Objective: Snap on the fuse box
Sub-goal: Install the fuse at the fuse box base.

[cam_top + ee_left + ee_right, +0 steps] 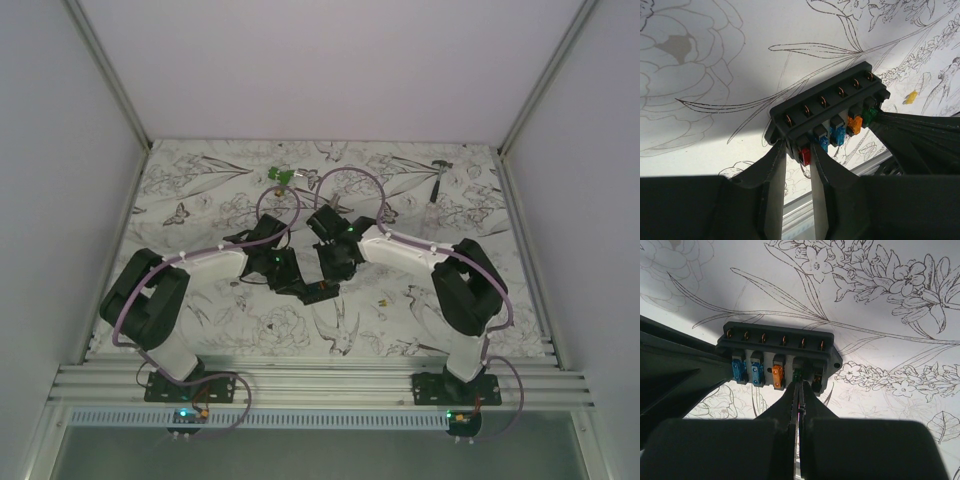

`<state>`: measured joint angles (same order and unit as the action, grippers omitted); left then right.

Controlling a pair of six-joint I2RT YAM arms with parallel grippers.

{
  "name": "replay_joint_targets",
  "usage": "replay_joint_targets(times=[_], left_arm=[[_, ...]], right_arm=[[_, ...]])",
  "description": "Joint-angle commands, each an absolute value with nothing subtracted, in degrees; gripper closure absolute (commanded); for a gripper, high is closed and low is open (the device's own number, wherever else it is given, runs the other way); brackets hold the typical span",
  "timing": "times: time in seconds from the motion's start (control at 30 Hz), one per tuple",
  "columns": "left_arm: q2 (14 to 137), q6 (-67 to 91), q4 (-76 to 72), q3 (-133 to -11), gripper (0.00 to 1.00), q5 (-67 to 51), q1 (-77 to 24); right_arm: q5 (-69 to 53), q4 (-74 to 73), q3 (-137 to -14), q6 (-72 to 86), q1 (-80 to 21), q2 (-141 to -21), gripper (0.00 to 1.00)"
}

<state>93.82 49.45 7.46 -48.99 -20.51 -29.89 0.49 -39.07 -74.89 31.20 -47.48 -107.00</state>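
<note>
Fuse box (317,290) located at centre of the top view, on or just above the flower-printed table (200,180); which, cannot be told. Both arms converge on it.

Left gripper (797,147): jaws slightly apart, one finger on each side of the red fuse (804,156) at the box's end, tips touching the rim. Whether they clamp is not determinable.

Right gripper (799,385): jaws almost together, tips pinched on the green fuse (798,374).

In the left wrist view, the fuse row from lower left to upper right reads red, blue, blue, orange, green.

Green clip (280,177) lies in the upper centre of the top view, grey tool (437,182) at upper right, both well apart from the box.
</note>
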Motion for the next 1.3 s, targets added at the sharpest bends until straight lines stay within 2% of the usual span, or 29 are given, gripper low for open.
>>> replay_joint_targets(times=[0.0, 0.7, 0.97, 1.27], left_arm=[[95.77, 48.78, 9.58, -47.04, 0.81, -18.72, -29.44], [96.68, 48.68, 8.7, -46.5, 0.83, -19.08, -29.44], [94.53, 49.98, 8.17, -46.17, 0.82, -19.47, -29.53], [91.73, 50.71, 8.11, -46.58, 0.79, -18.19, -29.62]], right_arm=[[8.09, -43.74, -69.71, 29.03, -48.12, -116.69, 1.0], [13.03, -44.65, -71.64, 29.07, -49.54, -130.25, 1.0], [9.48, -40.05, -71.83, 26.16, -51.32, -115.56, 1.0], [6.76, -38.86, -72.6, 26.02, -51.46, -101.28, 0.89]])
